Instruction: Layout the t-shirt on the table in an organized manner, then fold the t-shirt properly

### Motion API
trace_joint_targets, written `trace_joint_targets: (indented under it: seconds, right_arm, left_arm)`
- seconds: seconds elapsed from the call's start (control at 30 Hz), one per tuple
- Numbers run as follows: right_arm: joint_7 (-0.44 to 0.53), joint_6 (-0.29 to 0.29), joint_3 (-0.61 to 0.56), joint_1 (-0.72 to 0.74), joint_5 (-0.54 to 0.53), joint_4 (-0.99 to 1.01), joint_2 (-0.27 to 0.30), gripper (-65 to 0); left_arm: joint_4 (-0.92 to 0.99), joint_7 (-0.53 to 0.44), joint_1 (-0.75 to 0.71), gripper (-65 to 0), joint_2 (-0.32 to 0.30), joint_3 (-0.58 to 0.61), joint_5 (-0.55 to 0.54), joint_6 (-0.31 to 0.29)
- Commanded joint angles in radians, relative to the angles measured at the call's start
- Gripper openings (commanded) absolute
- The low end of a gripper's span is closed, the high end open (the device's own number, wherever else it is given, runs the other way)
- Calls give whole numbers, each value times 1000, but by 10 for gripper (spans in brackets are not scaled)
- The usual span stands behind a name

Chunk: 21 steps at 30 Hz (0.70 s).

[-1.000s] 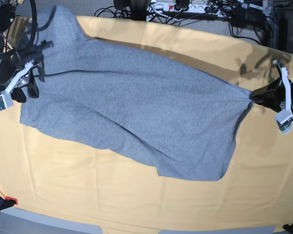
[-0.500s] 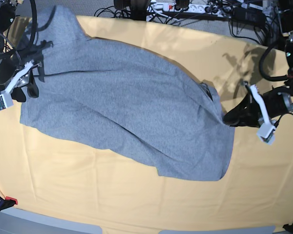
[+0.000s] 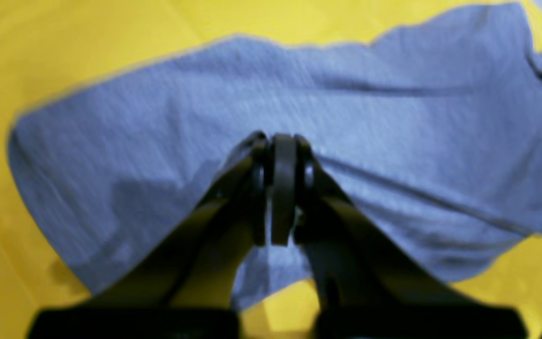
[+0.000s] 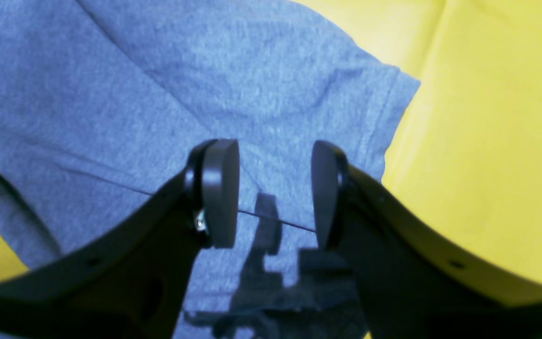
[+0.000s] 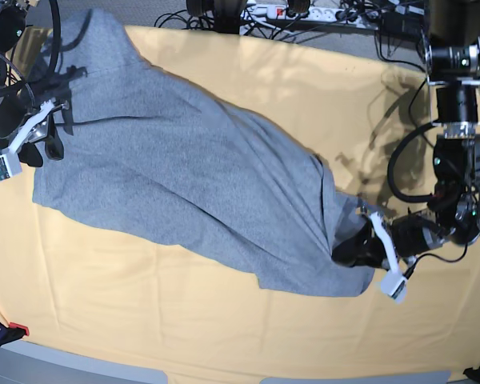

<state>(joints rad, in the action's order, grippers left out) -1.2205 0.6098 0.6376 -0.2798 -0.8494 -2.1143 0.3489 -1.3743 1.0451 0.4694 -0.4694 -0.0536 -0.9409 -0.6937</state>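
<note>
The grey t-shirt (image 5: 184,176) lies plain side up on the yellow table (image 5: 224,336), stretching from the far left to the near right. My left gripper (image 5: 341,254) is shut on the shirt's right edge, which is bunched and doubled over the body there. In the left wrist view its fingers (image 3: 252,188) are pressed together, with the t-shirt (image 3: 393,117) spread beyond them and cloth hanging beneath. My right gripper (image 5: 45,150) hovers open over the shirt's left end. In the right wrist view, the right gripper (image 4: 273,190) stands above a sleeve (image 4: 346,103) near its hem, holding nothing.
Cables and a power strip (image 5: 304,12) run behind the table's far edge. A red clamp (image 5: 16,328) sits at the near left corner. Bare yellow cloth (image 4: 487,141) lies beside the sleeve and along the front.
My left gripper has dragged the shirt's right edge from the far right toward the front and left, folding it over the body. The right arm has stayed put.
</note>
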Motion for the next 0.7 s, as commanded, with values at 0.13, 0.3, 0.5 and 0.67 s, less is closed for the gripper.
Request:
trace_joint_targets:
  seconds: [0.13, 0.3, 0.5, 0.67]
  right_arm:
    - [11, 0, 6, 8, -15, -18, 16, -376]
    - [11, 0, 6, 8, -15, -18, 16, -376]
    - [11, 0, 6, 8, -15, -18, 16, -376]
    - [11, 0, 6, 8, -16, -18, 17, -376]
  left_arm:
    - [67, -50, 116, -650, 21, 47, 24, -4]
    - [85, 0, 155, -332, 20, 61, 7, 13]
    - [84, 293, 209, -213, 17, 59, -143, 51]
    - [84, 351, 198, -216, 10, 59, -340, 75]
